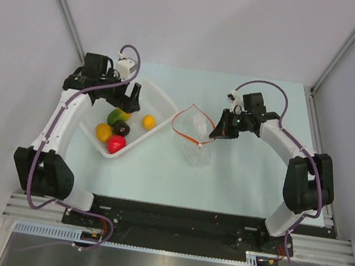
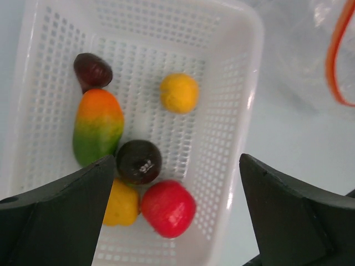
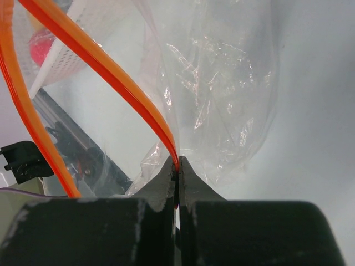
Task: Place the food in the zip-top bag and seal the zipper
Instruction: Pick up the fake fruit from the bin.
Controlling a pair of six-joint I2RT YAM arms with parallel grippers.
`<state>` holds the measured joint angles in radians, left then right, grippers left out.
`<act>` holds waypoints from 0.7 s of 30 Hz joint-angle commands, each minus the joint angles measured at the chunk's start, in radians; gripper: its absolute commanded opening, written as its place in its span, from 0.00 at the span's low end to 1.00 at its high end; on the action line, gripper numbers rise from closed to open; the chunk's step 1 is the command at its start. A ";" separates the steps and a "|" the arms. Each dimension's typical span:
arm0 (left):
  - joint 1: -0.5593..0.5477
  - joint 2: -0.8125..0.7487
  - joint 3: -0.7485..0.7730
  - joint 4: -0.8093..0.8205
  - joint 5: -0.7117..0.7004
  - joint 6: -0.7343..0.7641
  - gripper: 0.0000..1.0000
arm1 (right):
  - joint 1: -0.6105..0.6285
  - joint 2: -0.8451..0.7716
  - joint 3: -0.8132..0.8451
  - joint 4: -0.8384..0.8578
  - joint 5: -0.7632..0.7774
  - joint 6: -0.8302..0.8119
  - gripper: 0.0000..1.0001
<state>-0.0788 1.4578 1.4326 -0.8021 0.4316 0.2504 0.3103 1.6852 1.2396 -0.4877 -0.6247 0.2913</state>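
Right gripper (image 3: 178, 166): jaws closed flat on the zipper (image 3: 105, 69), pinching the rim of the bag (image 3: 227, 88). The bag hangs from that pinch with its mouth bowed open.
Left gripper (image 2: 175, 166): jaws spread wide, nothing held, poised above the basket (image 2: 247, 88).
Food (image 2: 97, 126): all six pieces lie in the basket on the left half of the table (image 1: 250, 183). None is in the bag, which sits mid-table just right of the basket.
Risk, pick: dark fruit (image 2: 138, 161), red fruit (image 2: 168, 209) and yellow piece (image 2: 121, 204) touch. A descent there may catch two or knock one aside.
Risk, bag: single pinch on a thin strip. A tug or a dropped piece could slip it and collapse the mouth.
Left arm: reaches forward over the basket, wrist pointing down.
Right arm: elbow out toward the right edge, wrist turned inward to the bag.
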 commanded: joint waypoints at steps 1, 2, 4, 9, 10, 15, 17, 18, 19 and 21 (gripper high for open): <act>0.075 0.009 -0.046 -0.068 -0.042 0.233 0.97 | -0.002 0.018 0.034 0.031 -0.012 0.019 0.00; 0.095 0.016 -0.057 -0.030 -0.054 0.234 0.96 | 0.000 0.018 0.031 0.032 -0.013 0.020 0.00; 0.128 0.042 -0.069 0.013 -0.076 0.218 0.93 | 0.000 0.021 0.029 0.038 -0.013 0.022 0.00; 0.128 0.097 -0.098 0.230 -0.080 0.198 0.86 | 0.003 0.027 0.026 0.043 -0.020 0.025 0.00; 0.122 0.119 -0.080 0.259 -0.096 0.187 0.85 | 0.001 0.028 0.026 0.041 -0.020 0.025 0.00; 0.056 0.294 -0.011 0.239 -0.277 0.231 0.77 | 0.001 0.025 0.026 0.041 -0.015 0.025 0.00; 0.027 0.337 -0.006 0.248 -0.352 0.240 0.76 | -0.002 0.022 0.023 0.041 -0.015 0.026 0.00; 0.014 0.372 -0.003 0.244 -0.375 0.237 0.76 | 0.001 0.022 0.023 0.040 -0.015 0.025 0.00; 0.008 0.384 0.003 0.236 -0.407 0.236 0.75 | 0.001 0.022 0.021 0.041 -0.015 0.025 0.00; -0.009 0.404 -0.004 0.250 -0.424 0.234 0.75 | -0.002 0.022 0.021 0.041 -0.017 0.025 0.00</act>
<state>-0.0536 1.8362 1.3933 -0.5800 0.1249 0.4572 0.3103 1.7092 1.2396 -0.4713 -0.6296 0.3103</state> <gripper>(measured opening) 0.756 0.010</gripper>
